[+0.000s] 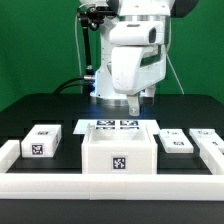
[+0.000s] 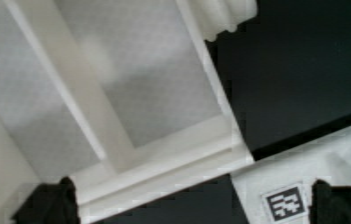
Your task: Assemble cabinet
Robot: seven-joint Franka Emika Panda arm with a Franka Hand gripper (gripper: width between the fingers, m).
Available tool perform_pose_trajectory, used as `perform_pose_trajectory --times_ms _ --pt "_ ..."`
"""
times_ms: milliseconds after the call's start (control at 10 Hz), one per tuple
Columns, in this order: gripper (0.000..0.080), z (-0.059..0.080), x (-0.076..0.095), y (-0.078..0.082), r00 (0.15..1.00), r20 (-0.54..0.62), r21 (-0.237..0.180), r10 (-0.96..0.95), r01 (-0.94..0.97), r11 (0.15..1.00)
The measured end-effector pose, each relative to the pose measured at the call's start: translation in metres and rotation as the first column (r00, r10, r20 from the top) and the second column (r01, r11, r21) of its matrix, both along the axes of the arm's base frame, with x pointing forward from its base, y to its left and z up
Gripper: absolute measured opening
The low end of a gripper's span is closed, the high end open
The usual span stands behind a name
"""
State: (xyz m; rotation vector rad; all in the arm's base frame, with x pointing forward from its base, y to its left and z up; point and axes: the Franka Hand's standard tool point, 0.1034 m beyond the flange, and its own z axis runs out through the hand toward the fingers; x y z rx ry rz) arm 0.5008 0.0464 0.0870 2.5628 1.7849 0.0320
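The cabinet (image 1: 118,155) is a white box with a black-and-white tag on its front, standing at the front middle of the black table. My gripper (image 1: 134,103) hangs above the cabinet's back right edge. Small white tagged blocks lie at the exterior view's left (image 1: 42,141) and right (image 1: 175,141), with one more at the far right (image 1: 207,140). In the wrist view the cabinet's ridged white surface (image 2: 136,110) fills most of the picture. My gripper (image 2: 193,205) is open. The cabinet's edge, the dark table and a tagged white surface show between its dark fingertips (image 2: 47,200).
A low white rail (image 1: 110,186) runs along the table's front and turns back at the exterior view's left (image 1: 8,150). The tag of a small white block shows close to a fingertip in the wrist view. Black cables hang behind the arm.
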Motion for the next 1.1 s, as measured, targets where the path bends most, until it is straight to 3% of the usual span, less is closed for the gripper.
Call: perform_pose_trajectory --times_ms 400,900,1100 --pt "0.065 -0.013 -0.007 -0.011 0.902 -0.014 -0.039 0.431 -0.431 0.902" --pt "0.065 -0.022 -0.012 -0.014 0.876 -0.033 -0.034 0.482 -0.483 0.875" --pt "0.065 -0.041 -0.022 -0.018 0.885 -0.067 -0.017 0.461 -0.463 0.886"
